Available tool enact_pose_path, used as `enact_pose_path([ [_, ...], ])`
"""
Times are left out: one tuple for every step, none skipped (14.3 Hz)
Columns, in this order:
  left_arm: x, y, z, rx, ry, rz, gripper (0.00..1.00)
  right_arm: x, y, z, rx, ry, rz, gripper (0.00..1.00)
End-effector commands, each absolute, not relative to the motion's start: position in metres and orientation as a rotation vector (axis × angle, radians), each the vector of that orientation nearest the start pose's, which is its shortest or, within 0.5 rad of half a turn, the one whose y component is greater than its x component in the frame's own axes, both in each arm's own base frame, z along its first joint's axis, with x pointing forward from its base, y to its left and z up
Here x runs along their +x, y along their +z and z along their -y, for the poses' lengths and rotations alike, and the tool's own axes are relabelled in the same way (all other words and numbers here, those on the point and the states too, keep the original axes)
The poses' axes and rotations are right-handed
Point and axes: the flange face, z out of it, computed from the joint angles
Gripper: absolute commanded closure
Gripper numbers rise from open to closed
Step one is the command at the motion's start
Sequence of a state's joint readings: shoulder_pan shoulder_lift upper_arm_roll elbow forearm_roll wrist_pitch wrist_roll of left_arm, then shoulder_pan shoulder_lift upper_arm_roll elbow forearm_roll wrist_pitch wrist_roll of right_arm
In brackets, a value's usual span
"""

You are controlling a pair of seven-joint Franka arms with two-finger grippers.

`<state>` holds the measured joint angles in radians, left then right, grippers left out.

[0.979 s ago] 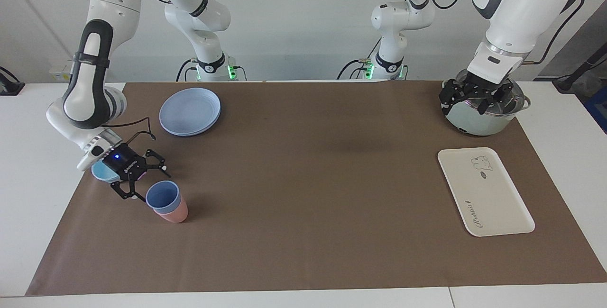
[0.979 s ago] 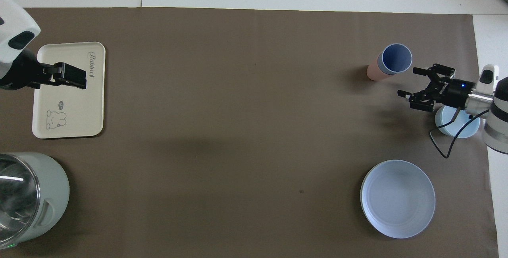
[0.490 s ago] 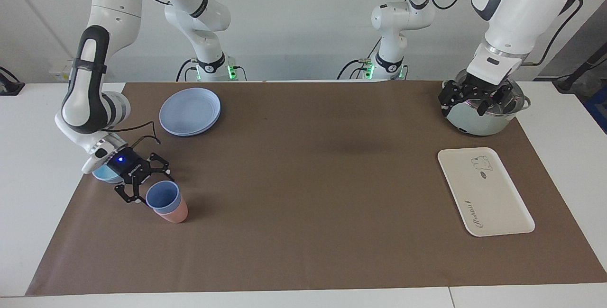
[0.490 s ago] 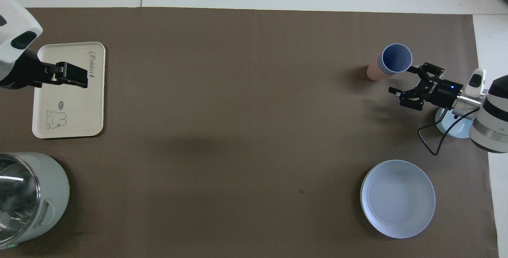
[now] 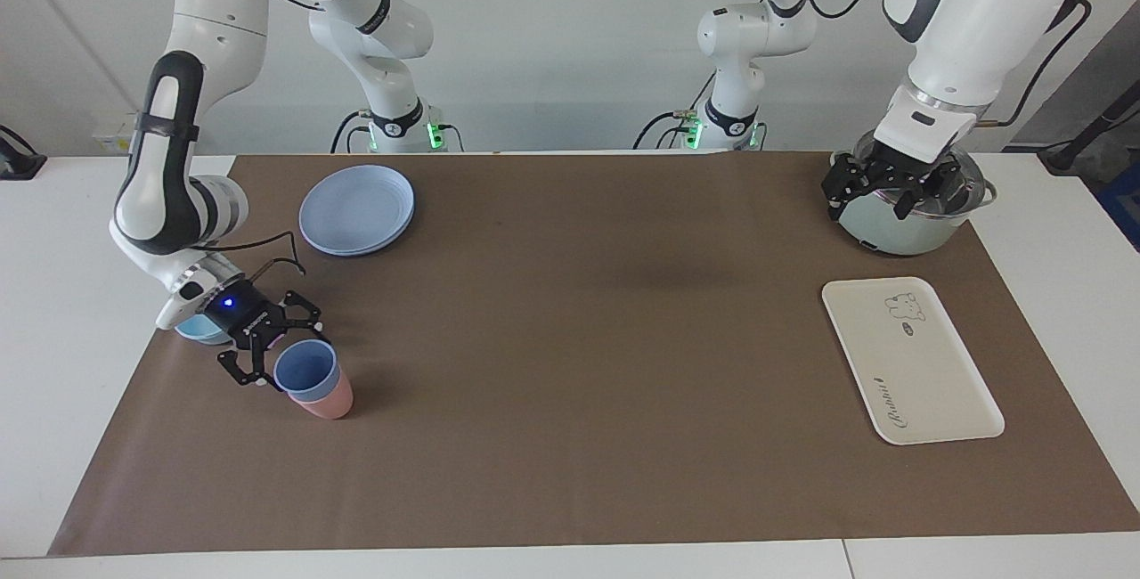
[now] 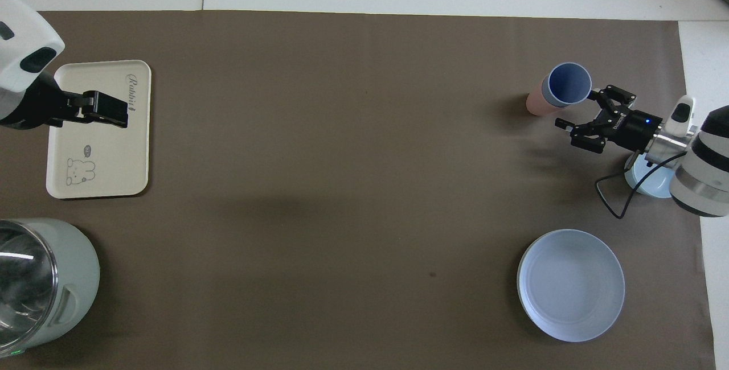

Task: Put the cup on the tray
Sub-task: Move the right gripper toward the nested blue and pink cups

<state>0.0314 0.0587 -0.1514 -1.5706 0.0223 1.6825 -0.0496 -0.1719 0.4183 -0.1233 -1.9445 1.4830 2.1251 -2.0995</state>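
Observation:
The periwinkle-blue cup (image 5: 306, 371) stands nested in a salmon-pink cup (image 5: 328, 403) toward the right arm's end of the table; it also shows in the overhead view (image 6: 567, 84). My right gripper (image 5: 283, 353) is open and low, right beside the cup, with its fingertips at the cup's rim; I cannot tell whether they touch. In the overhead view this gripper (image 6: 578, 109) sits next to the cup. The cream-white tray (image 5: 931, 387) lies bare toward the left arm's end and shows in the overhead view (image 6: 114, 159). My left gripper (image 5: 880, 188) waits open in the air over the tray.
A stack of round blue plates (image 5: 356, 209) lies nearer to the robots than the cups. A light-blue bowl (image 5: 191, 328) sits under the right wrist. A pale green pot (image 5: 899, 232) stands nearer to the robots than the tray.
My right gripper has moved only a little closer to the cup, which it was already beside. The left gripper has barely moved.

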Motion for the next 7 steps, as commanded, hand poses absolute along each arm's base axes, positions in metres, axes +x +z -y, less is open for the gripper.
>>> enact_pose_path([
  [0.5693,0.603,0.0662,-3.114,-0.119,-0.099,0.0,0.6178,0.2765,0.1196,-2.106,-1.26,0.871,0.0],
  [0.5699,0.6023,0.0663,-3.114,-0.119,-0.099,0.0,0.6181,0.2746,0.118,-2.107,-1.26,0.876,0.0],
  [0.5695,0.6032,0.0663,-3.114,-0.121,-0.099,0.0,0.6182,0.2736,0.1175,-2.109,-1.26,0.875,0.0],
  [0.5695,0.6017,0.0645,-3.114,-0.117,-0.096,0.0,0.618,0.2735,0.1184,-2.111,-1.259,0.876,0.0],
  [0.5697,0.6017,0.0628,-3.114,-0.116,-0.094,0.0,0.618,0.2735,0.1184,-2.111,-1.259,0.876,0.0],
  [0.57,0.6017,0.0602,-3.113,-0.116,-0.096,0.0,0.618,0.2735,0.1188,-2.114,-1.26,0.877,0.0],
  [0.5702,0.6017,0.0584,-3.113,-0.116,-0.096,0.0,0.618,0.2734,0.1194,-2.118,-1.263,0.882,0.0],
])
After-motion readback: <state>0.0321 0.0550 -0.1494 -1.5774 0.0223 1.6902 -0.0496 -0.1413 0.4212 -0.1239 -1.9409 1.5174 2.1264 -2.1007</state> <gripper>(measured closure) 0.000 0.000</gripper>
